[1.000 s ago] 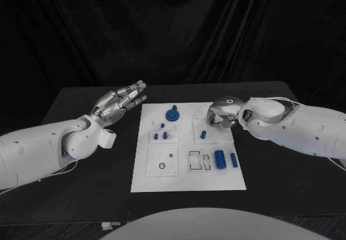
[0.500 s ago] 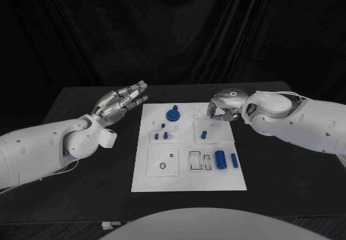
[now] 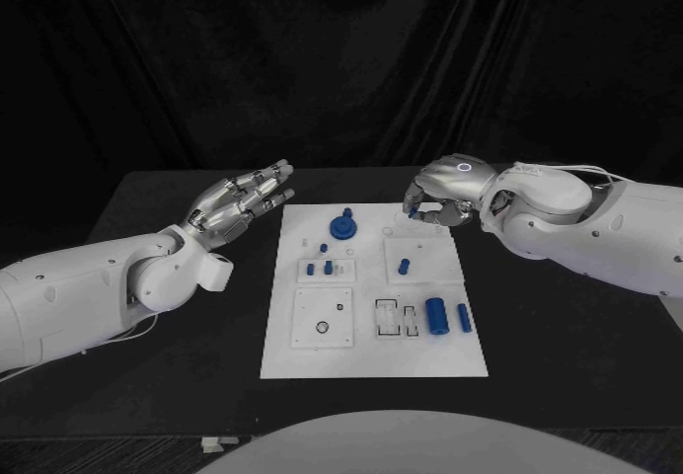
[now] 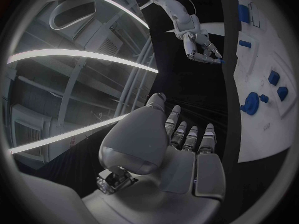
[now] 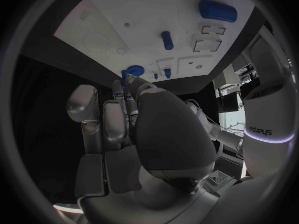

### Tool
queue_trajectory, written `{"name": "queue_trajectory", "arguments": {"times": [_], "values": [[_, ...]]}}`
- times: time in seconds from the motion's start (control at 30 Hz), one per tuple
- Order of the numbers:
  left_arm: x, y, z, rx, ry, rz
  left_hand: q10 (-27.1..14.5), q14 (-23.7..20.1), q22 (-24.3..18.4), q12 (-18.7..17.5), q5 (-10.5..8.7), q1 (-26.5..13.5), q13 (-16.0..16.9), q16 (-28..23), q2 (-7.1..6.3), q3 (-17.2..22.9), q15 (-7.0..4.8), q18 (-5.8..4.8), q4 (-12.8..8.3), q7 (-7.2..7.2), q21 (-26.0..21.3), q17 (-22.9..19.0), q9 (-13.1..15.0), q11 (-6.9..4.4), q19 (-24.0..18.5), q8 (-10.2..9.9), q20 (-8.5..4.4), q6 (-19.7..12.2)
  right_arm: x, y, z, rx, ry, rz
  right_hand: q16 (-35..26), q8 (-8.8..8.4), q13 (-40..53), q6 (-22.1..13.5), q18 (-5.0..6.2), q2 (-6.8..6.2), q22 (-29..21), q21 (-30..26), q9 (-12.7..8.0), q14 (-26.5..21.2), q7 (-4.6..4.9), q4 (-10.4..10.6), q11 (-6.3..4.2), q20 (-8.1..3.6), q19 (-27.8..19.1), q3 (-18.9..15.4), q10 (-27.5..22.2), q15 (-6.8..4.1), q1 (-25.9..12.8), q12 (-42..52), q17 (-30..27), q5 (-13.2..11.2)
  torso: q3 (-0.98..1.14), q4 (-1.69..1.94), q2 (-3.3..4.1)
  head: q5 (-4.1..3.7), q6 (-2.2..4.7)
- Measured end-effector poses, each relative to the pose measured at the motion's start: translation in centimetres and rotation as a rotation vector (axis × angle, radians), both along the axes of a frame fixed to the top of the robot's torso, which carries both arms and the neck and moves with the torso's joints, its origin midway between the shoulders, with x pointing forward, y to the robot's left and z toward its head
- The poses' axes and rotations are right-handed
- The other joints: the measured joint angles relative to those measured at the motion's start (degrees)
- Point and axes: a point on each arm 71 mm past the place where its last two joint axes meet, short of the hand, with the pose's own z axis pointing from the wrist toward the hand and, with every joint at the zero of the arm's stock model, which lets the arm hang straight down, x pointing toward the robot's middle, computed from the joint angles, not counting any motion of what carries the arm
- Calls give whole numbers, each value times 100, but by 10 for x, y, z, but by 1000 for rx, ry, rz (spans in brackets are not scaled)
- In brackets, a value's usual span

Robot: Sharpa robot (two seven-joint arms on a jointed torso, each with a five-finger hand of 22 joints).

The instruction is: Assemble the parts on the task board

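Observation:
The white task board (image 3: 370, 341) lies in the middle of the black table. My right hand (image 3: 438, 200) hovers over its far right corner and pinches a small blue part (image 3: 413, 210) at its fingertips. The left wrist view shows that same hand (image 4: 198, 46) with the blue part (image 4: 220, 61) at its tips. My left hand (image 3: 239, 202) is held open beside the board's far left corner, fingers straight and apart, holding nothing. A blue round knob (image 3: 341, 226) stands on the board's far middle. A blue peg (image 3: 403, 265) lies in the right square plate.
Two blue cylinders, one thick (image 3: 435, 316) and one thinner (image 3: 463, 316), lie at the board's right edge beside two rectangular slots (image 3: 387, 316). Small blue pegs (image 3: 326, 267) stand in the left plate. A square plate with an oval hole (image 3: 321, 327) sits nearer me.
My right hand has risen and moved from the right square plate toward the board's far edge with the small blue part in its fingertips. The left hand has stayed where it was.

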Motion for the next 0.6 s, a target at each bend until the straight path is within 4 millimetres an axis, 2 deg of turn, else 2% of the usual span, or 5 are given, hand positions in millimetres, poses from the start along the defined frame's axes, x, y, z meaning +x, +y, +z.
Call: {"name": "queue_trajectory", "arguments": {"times": [0.3, 0.6], "values": [[0, -1, 0, 1, 1, -1, 20, 21, -1, 23, 0, 22, 5, 0, 22, 0, 21, 1, 0, 0, 23, 5, 1, 20, 0, 23, 0, 0, -28, 45, 4, 34, 30, 120, 0, 0, 0, 0, 0, 0, -1, 47, 6, 0, 0, -10, 21, 0, 0, 23, 20, 0, 0, -10, 53, -23, 4, 1, 5, 115, 0], [0, -2, -1, 1, 3, -2, 20, 21, -1, 44, 0, 22, 5, 0, 22, 9, 20, 0, -9, 21, 23, 5, 6, 20, 0, 23, 0, 20, -45, 80, -19, 22, 109, 193, 26, -1, -2, 0, 0, -1, -1, 52, 5, 0, 0, -33, 7, 0, 0, 66, 34, 0, -1, -32, 68, -41, 4, 1, 2, 257, 0]]}}
